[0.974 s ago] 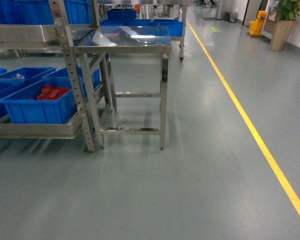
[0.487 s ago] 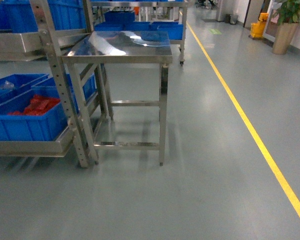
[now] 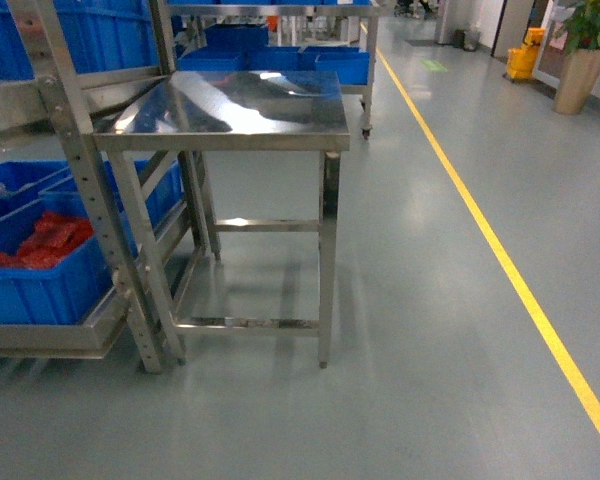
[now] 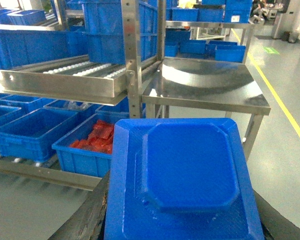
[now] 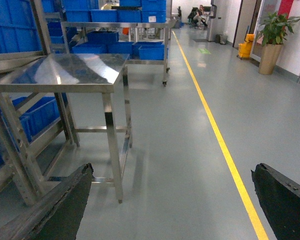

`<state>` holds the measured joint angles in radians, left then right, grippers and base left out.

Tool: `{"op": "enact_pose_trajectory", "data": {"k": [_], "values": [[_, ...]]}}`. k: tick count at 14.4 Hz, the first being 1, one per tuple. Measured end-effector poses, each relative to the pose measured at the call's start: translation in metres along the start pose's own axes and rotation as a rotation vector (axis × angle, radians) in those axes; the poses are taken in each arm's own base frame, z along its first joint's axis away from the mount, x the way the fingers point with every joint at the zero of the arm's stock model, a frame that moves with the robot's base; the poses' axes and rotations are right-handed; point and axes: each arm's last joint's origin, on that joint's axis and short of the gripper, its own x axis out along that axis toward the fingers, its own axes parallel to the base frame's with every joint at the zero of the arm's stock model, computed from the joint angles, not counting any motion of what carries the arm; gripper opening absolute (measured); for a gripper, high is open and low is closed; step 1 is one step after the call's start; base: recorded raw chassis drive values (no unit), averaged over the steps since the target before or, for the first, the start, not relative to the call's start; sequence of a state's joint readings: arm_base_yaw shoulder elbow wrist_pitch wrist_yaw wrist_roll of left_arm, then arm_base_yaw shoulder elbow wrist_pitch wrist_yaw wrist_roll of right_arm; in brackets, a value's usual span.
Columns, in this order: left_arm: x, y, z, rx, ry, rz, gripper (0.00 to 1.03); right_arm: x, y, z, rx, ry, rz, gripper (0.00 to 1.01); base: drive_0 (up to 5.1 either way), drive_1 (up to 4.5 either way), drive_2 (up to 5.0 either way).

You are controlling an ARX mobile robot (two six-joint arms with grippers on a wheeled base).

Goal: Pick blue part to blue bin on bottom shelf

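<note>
Left hand (image 4: pixel 182 220): fingers clamped on the blue part (image 4: pixel 190 175), which fills the lower centre of the left wrist view. Right hand (image 5: pixel 170 205): fingers wide apart, nothing between. Bottom shelf (image 3: pixel 40 335) at lower left of head view, carrying a blue bin (image 3: pixel 40 285) of red pieces (image 3: pixel 40 240). Steel bench (image 3: pixel 230 105) just beside the rack.

steel table (image 3: pixel 242 103): 1 | potted plant (image 3: pixel 585 45): 1 | yellow floor line (image 3: pixel 500 262): 1
</note>
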<state>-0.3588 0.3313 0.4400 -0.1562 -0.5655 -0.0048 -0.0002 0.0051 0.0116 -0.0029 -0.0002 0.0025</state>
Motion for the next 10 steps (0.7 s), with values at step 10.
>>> {"op": "enact_pose_trajectory", "data": {"k": [10], "values": [[-0.0001, 0.0000, -0.0001, 0.001, 0.001, 0.001, 0.43, 0.0000, 0.0000, -0.0002, 0.000, 0.002, 0.000, 0.98, 0.0, 4.28, -4.2]]}}
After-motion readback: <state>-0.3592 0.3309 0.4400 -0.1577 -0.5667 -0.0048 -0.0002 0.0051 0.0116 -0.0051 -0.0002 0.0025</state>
